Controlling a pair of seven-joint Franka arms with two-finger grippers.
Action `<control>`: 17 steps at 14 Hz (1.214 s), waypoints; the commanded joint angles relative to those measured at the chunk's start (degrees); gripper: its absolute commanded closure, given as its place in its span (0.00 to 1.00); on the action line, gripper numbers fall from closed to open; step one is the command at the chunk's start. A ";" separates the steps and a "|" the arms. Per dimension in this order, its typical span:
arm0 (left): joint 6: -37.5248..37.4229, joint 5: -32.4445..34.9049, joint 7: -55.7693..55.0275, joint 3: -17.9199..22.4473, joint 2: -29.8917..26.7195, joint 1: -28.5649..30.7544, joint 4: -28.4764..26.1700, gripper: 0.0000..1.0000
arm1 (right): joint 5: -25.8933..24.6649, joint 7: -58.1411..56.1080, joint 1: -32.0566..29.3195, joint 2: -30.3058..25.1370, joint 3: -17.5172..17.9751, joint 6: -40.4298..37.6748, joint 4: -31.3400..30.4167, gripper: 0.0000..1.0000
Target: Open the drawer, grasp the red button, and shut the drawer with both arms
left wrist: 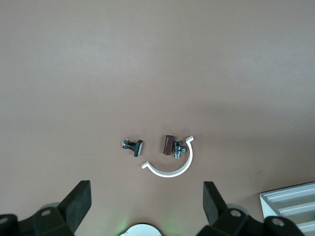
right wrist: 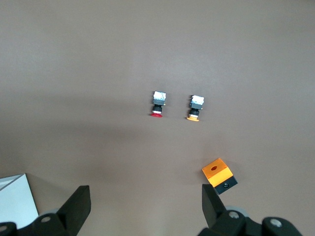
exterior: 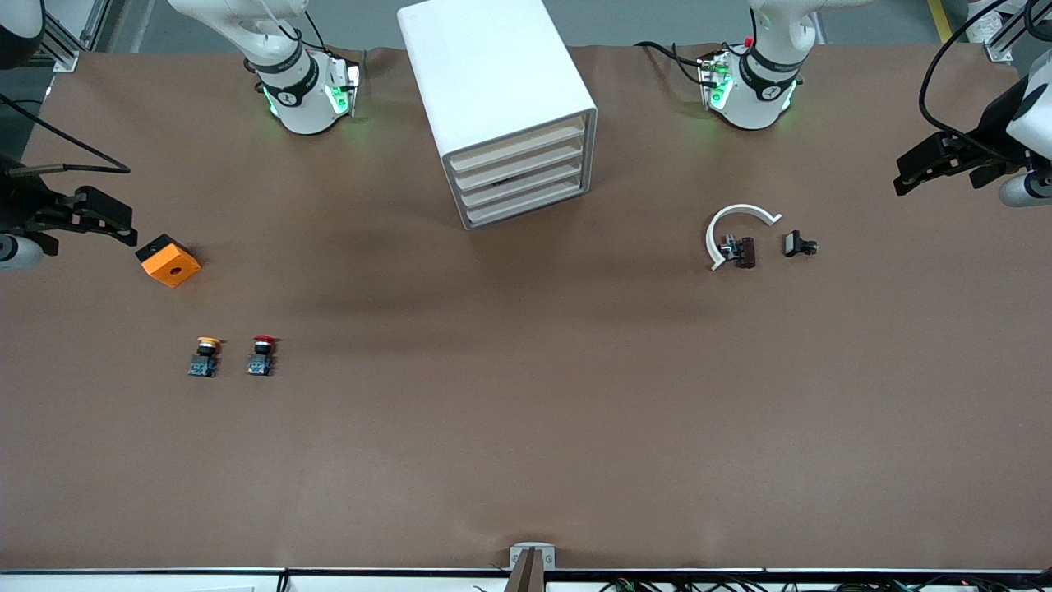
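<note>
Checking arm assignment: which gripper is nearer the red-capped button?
Right. The right gripper hangs open by the orange cube, at the red-capped button's end of the table. The left gripper waits open at the other end, past the white clip.

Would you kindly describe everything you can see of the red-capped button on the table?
The button is a tiny push-button with a round red cap, a black neck and a bluish, pale-topped square base. It looks like plastic. It lies on its side on the bare brown table, cap pointing toward the robots' bases. It sits toward the right arm's end, close beside a like yellow-capped button without touching it, and nearer to the front camera than the orange cube. Nothing grips or touches it.
</note>
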 commanded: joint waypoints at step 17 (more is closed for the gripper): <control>-0.24 0.33 0.72 0.10 0.32 0.16 1.38 0.00 | 1.01 -0.22 -2.68 0.27 1.35 1.90 0.71 0.00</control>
